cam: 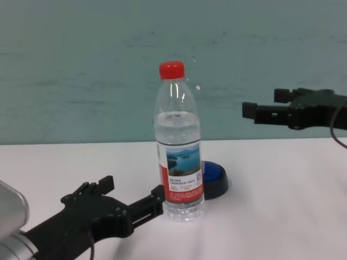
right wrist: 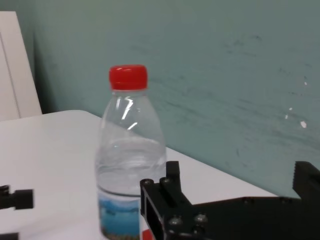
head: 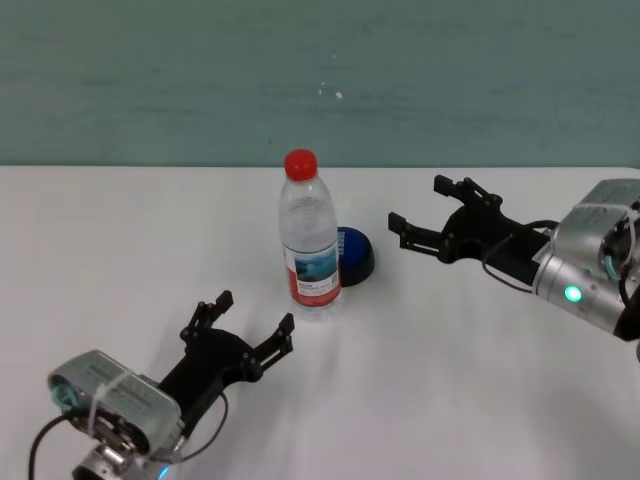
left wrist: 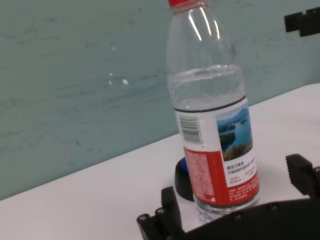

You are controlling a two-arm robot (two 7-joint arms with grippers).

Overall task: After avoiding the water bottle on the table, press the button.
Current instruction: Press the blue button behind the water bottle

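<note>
Nearest the head camera, the left gripper (head: pixel 243 328) rests low over the table (head: pixel 120 240) at about seven o'clock from the water bottle (head: pixel 309 240), its black fingers spread apart and empty. The bottle stands upright near the table's middle: clear, smooth plastic, red cap, red-and-white label with a blue lake picture (water fills it to the shoulder). Directly behind it, at roughly two o'clock and almost touching its base, sits the button (head: pixel 355 257), a low blue dome on a black base, partly hidden by the bottle from the left arm's side. The right gripper (head: pixel 428 214) hovers above the white tabletop at three o'clock from the button, fingers parted, holding nothing. A teal wall (head: pixel 320 70) backs the scene.
</note>
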